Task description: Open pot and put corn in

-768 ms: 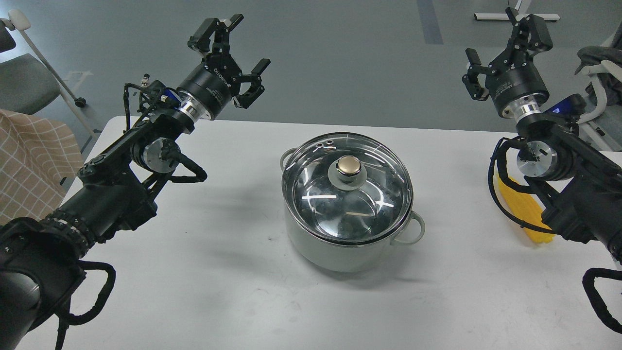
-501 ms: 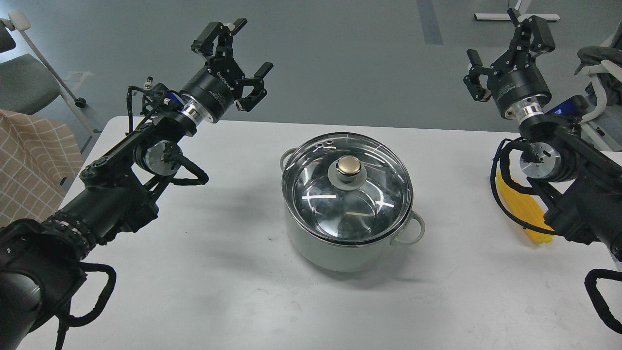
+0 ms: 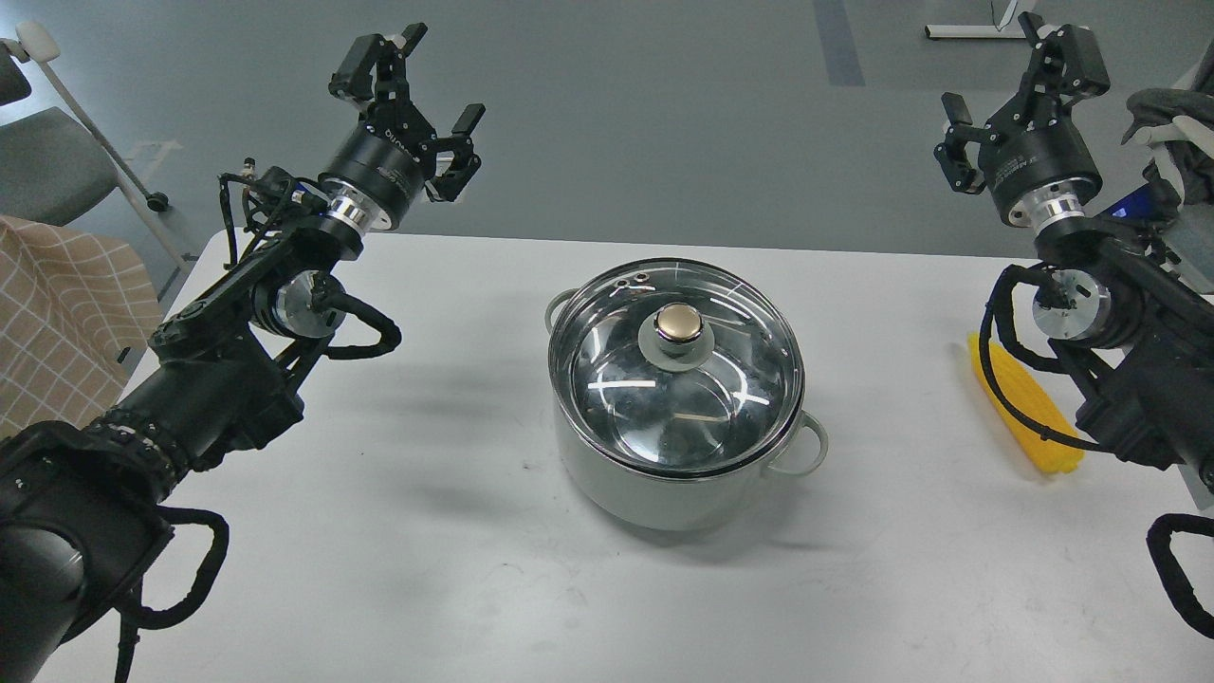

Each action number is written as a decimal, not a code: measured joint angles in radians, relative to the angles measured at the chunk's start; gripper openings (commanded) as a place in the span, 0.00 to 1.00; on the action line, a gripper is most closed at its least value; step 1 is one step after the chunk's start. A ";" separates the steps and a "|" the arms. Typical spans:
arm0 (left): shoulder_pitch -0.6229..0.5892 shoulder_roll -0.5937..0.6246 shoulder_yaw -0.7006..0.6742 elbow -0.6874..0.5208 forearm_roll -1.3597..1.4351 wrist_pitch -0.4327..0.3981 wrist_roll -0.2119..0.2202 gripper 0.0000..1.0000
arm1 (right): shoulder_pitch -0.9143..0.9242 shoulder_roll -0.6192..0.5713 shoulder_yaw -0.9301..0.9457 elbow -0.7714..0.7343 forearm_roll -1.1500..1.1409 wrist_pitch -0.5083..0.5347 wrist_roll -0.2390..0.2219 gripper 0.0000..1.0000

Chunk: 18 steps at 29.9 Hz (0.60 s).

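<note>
Pot [image 3: 664, 484], glass lid [image 3: 675, 379] on, nothing inside

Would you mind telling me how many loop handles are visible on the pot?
2. One handle sticks out at the pot's near right side; the other handle peeks out at its far left, partly hidden behind the glass lid.

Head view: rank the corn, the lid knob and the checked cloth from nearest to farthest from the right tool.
1. Bright yellow corn cob, on the table's right side, below the right tool.
2. Gold lid knob, centre, atop the pale grey-green pot.
3. Tan checked cloth, far left edge.
</note>
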 measured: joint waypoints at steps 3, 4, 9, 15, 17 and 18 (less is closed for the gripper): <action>0.000 -0.003 -0.003 0.000 -0.001 0.000 -0.001 0.98 | 0.001 0.003 0.004 -0.006 0.000 -0.010 0.000 1.00; 0.000 -0.003 -0.003 0.000 -0.001 0.000 -0.003 0.98 | 0.001 0.003 0.004 -0.008 0.000 -0.011 0.000 1.00; 0.000 -0.006 0.000 -0.003 -0.001 0.006 -0.014 0.98 | 0.004 0.007 0.005 -0.030 0.002 -0.020 0.000 1.00; 0.000 -0.016 0.002 -0.012 0.001 0.022 -0.016 0.98 | 0.004 0.023 -0.001 -0.027 0.003 -0.013 0.000 1.00; 0.000 -0.018 0.001 -0.014 0.001 0.023 -0.016 0.98 | 0.005 0.025 -0.001 -0.025 0.003 -0.012 0.000 1.00; 0.000 -0.018 0.001 -0.018 0.001 0.023 -0.016 0.98 | 0.005 0.026 -0.001 -0.024 0.003 -0.011 0.000 1.00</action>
